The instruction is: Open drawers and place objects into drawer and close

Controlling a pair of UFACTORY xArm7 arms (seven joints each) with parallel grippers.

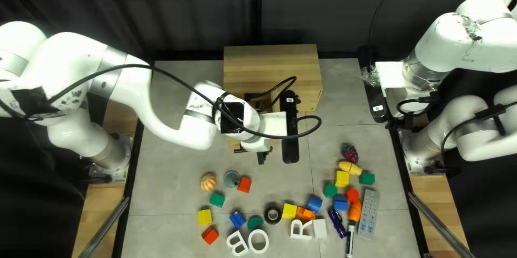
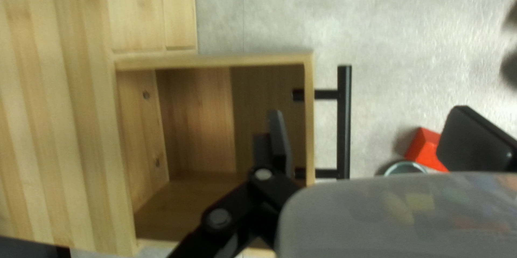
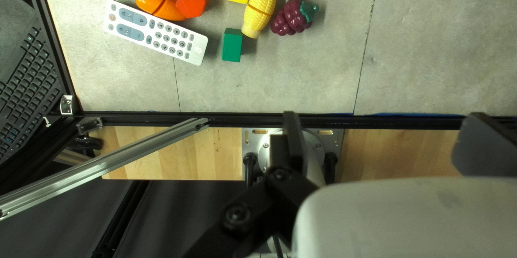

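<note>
The wooden cabinet stands at the table's far side, its drawer partly hidden under my left arm. My left gripper points down near the drawer's front. In the left wrist view the drawer is pulled out, with bare wood showing inside. My left gripper is open above it, one finger over the drawer's inside and the other beyond the black handle. My right gripper hangs over the table's right edge; in its wrist view the right gripper stands open, holding nothing.
Near the left gripper are a red block and a round greenish cup. Toy corn, grapes, a carrot and a remote lie at the right. Several blocks and white letters cover the near side.
</note>
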